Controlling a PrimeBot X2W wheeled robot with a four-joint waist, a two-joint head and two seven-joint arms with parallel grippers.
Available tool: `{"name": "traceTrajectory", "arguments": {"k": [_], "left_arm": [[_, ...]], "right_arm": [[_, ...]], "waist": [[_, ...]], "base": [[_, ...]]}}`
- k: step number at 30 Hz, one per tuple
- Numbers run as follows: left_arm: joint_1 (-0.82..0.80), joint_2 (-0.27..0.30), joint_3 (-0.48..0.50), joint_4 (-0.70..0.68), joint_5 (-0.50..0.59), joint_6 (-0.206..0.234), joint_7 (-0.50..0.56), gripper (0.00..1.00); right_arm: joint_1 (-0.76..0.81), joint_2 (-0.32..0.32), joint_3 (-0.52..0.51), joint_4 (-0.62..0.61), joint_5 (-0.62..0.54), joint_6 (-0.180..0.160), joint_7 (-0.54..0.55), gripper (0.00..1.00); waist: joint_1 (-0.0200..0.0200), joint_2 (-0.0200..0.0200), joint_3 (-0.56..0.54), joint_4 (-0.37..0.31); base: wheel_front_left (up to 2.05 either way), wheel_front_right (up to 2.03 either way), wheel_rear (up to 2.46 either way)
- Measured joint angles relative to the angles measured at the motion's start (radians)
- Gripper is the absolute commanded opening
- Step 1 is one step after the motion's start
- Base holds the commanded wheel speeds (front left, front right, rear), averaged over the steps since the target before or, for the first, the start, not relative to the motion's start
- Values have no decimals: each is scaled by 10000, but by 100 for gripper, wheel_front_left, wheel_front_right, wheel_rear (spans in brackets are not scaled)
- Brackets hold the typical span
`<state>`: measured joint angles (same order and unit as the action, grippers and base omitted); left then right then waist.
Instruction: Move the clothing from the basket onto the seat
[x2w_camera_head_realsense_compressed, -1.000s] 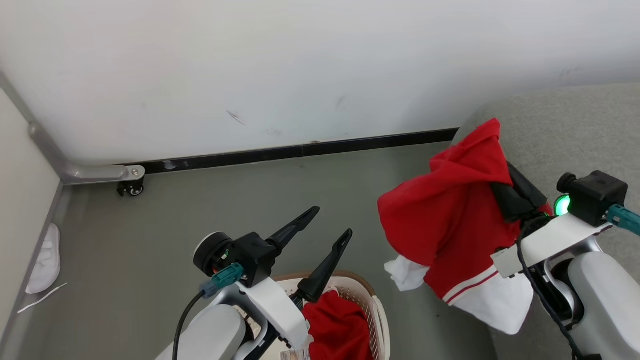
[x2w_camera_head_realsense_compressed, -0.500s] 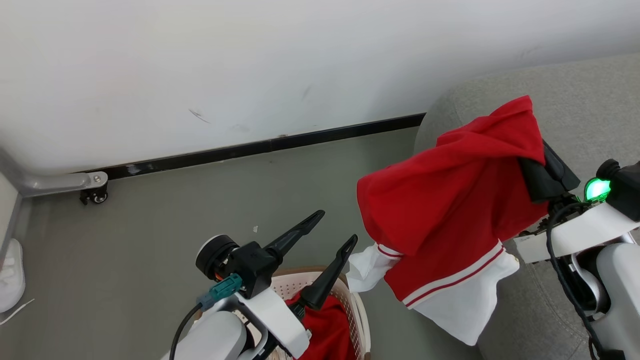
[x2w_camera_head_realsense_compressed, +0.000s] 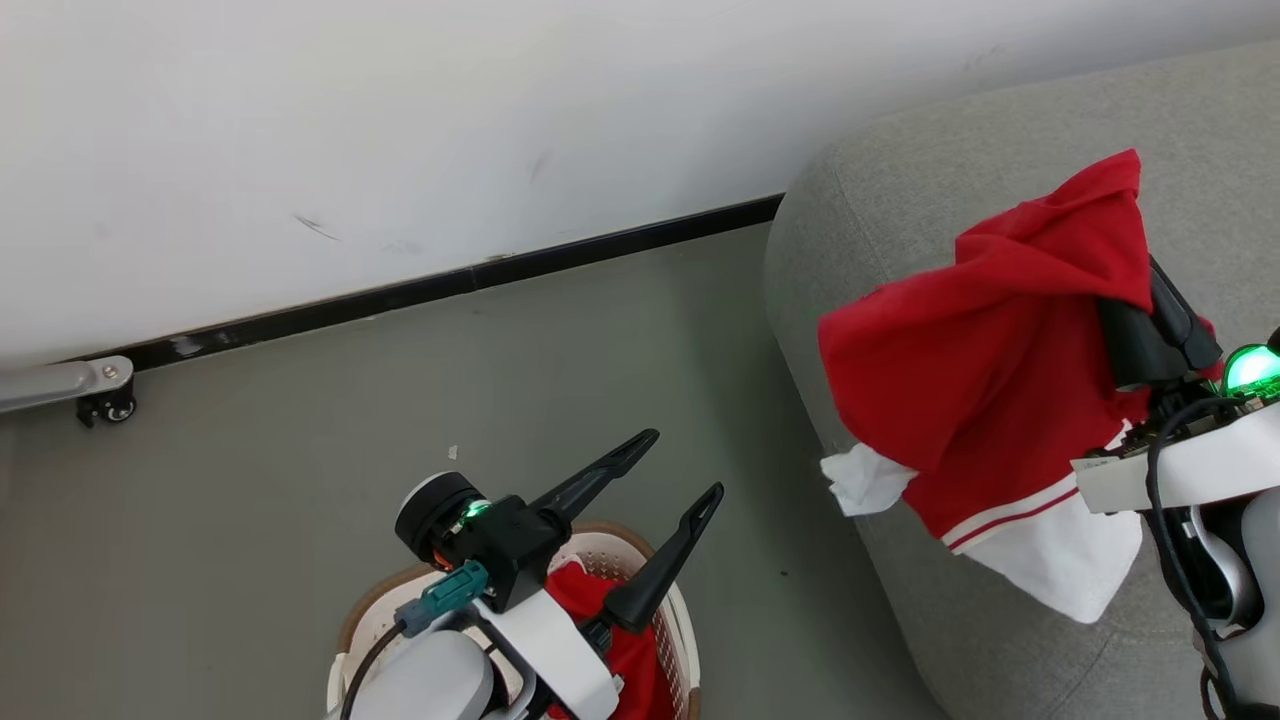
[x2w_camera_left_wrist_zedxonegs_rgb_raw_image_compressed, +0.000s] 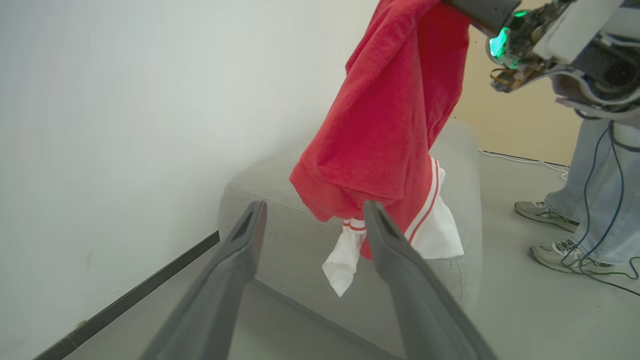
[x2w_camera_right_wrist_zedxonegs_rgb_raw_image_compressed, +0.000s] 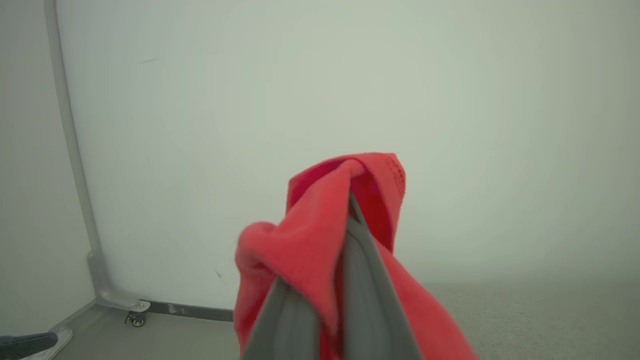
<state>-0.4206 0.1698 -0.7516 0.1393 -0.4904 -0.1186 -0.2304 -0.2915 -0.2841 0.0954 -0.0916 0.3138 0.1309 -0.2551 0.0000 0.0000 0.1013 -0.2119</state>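
One red garment (x2w_camera_head_realsense_compressed: 980, 370) with white striped panels hangs from my right gripper (x2w_camera_head_realsense_compressed: 1150, 300), which is shut on its top fold above the near corner of the grey seat (x2w_camera_head_realsense_compressed: 900, 200). The right wrist view has red cloth (x2w_camera_right_wrist_zedxonegs_rgb_raw_image_compressed: 310, 235) bunched over the closed fingers (x2w_camera_right_wrist_zedxonegs_rgb_raw_image_compressed: 357, 250). The garment's white hem dangles over the seat. My left gripper (x2w_camera_head_realsense_compressed: 683, 462) is open and holds nothing, above the cream basket (x2w_camera_head_realsense_compressed: 640, 545). A second red garment (x2w_camera_head_realsense_compressed: 575, 585) lies in the basket. From the left wrist view, the hanging garment (x2w_camera_left_wrist_zedxonegs_rgb_raw_image_compressed: 390, 125) is beyond the spread fingers (x2w_camera_left_wrist_zedxonegs_rgb_raw_image_compressed: 240, 250), in front of the seat (x2w_camera_left_wrist_zedxonegs_rgb_raw_image_compressed: 280, 220).
A white wall with a black baseboard (x2w_camera_head_realsense_compressed: 450, 285) runs behind the grey floor. A metal frame foot with a caster (x2w_camera_head_realsense_compressed: 105, 405) sits at the far left. A person's shoes (x2w_camera_left_wrist_zedxonegs_rgb_raw_image_compressed: 545, 210) and cables are on the floor beyond the seat.
The head camera has swung right, so the slipper left the view. My right gripper has carried the red garment further over the seat. The left gripper stayed open above the basket.
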Motion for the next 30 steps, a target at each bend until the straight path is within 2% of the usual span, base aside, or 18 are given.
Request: {"name": "traceTrajectory", "arguments": {"k": [8,21,30], "left_arm": [[0,234,-127,-119,71,-44,-12,100],[0,291,-125,-278,73,-44,-92,100],[0,330,-151,-347,73,-44,-92,100]], "right_arm": [[1,27,-54,-86,0,0,0,0],[-39,0,184,-207,0,0,0,0],[-769,-545,487,-121,-98,0,0,0]], "waist": [[0,0,164,-433],[0,0,363,-811],[0,0,536,-782]], "base": [[0,0,0],[0,0,0],[0,0,0]]}}
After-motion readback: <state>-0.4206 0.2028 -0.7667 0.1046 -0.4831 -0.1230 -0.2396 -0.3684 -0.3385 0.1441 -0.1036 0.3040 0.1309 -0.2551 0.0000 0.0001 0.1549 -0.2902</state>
